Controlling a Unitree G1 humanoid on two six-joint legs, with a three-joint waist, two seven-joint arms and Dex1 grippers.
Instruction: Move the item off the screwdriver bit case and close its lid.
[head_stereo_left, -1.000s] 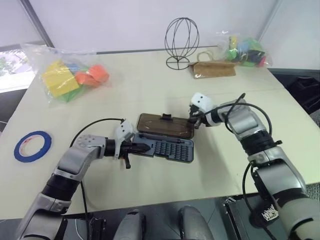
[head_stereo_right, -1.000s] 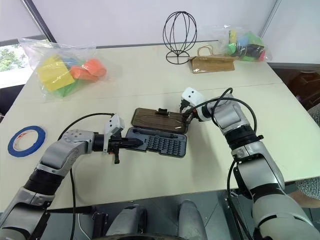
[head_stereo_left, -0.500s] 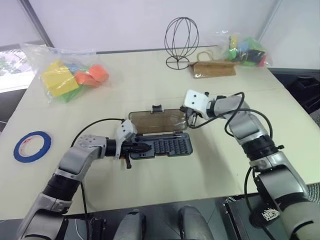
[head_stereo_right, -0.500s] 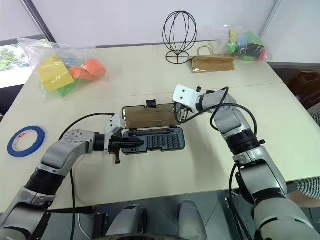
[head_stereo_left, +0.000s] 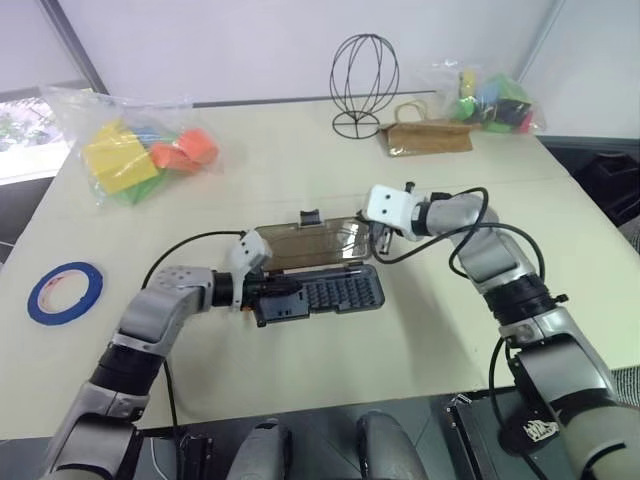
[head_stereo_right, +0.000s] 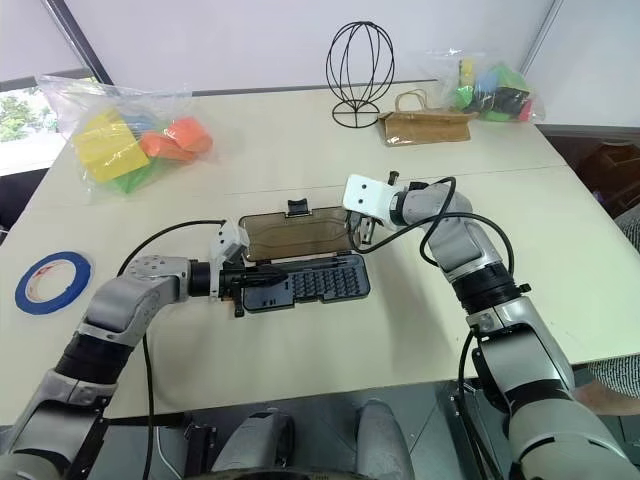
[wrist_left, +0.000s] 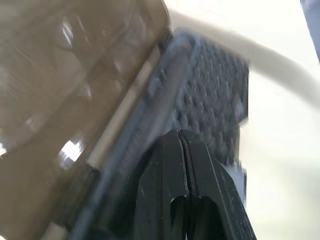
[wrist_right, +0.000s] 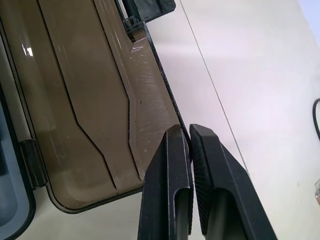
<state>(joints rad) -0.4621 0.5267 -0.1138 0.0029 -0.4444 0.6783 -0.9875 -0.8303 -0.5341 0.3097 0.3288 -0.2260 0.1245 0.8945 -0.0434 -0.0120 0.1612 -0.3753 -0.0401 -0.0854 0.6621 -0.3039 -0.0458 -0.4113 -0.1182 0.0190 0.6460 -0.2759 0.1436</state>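
Screwdriver bit case (head_stereo_right: 305, 283): dark grey, lay flat near the middle of the table (head_stereo_right: 300, 140), rows of bits exposed, just ahead of the left fingertips. Left end of the case was in contact with the left gripper (head_stereo_right: 262, 284), fingers pressed together with no gap (seen along their length in the left wrist view, tips (wrist_left: 181, 137) on the grey rim beside the bit tray).

Lid (head_stereo_right: 295, 236): smoky-brown, translucent, stood raised on its hinge along the case's far edge, tilted, black latch tab (head_stereo_right: 297, 208) at its upper edge. Was not yet shut on the case.

Right gripper (wrist_right: 189, 131): fingers clenched almost together, a thin slit between them, tips on the lid's end edge near its corner. Whether that edge was actually pinched in the slit could not be told. In the head views appeared at the lid's right end (head_stereo_right: 362, 228), under the white wrist housing.

Blue tape ring (head_stereo_right: 52, 281): white inner core, lay flat on the table well to the left of the left fingers, well apart from the case (off it already).

Other stock on the table, all beyond both sets of fingers: clear bag of coloured blocks (head_stereo_right: 125, 135) far left, black wire head form (head_stereo_right: 359, 72) upright at centre, brown paper bag (head_stereo_right: 426, 127) beside it, second clear bag of coloured pieces (head_stereo_right: 488, 88) far right.
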